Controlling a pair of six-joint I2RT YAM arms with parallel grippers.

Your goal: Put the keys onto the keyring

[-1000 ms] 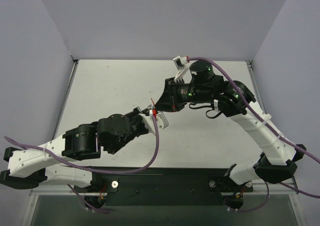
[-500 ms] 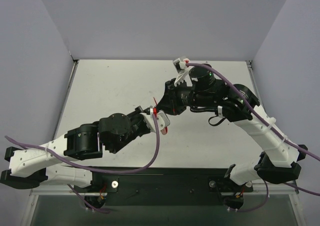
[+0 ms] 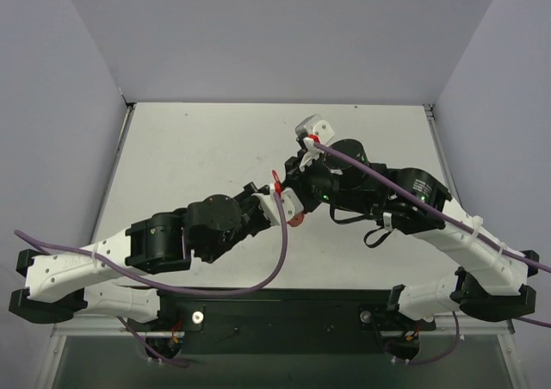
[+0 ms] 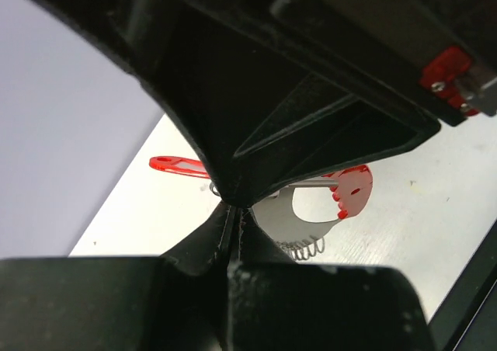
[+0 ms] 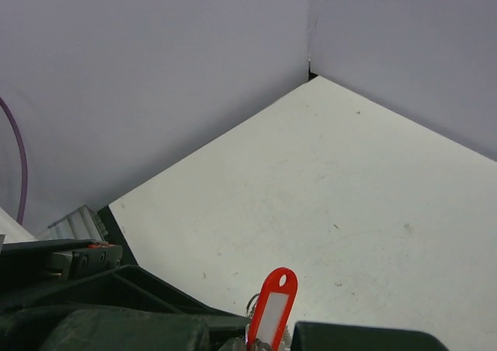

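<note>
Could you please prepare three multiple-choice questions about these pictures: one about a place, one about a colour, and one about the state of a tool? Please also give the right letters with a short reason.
1. Where do the left tool and the right tool meet?
A. At the far left corner of the table
B. Over the middle of the table
C. Beyond the table's right edge

2. What colour is the tag of the keyring?
A. Red with a pale panel
B. Green
C. Blue with a black panel

3. How do the left tool's fingers stand?
A. Wide open
B. Half open
C. Shut together

Answers:
1 B: in the top view both arms reach to the table's centre.
2 A: the right wrist view shows the red tag and its pale insert.
3 C: the left wrist view shows the fingers pressed together.
</note>
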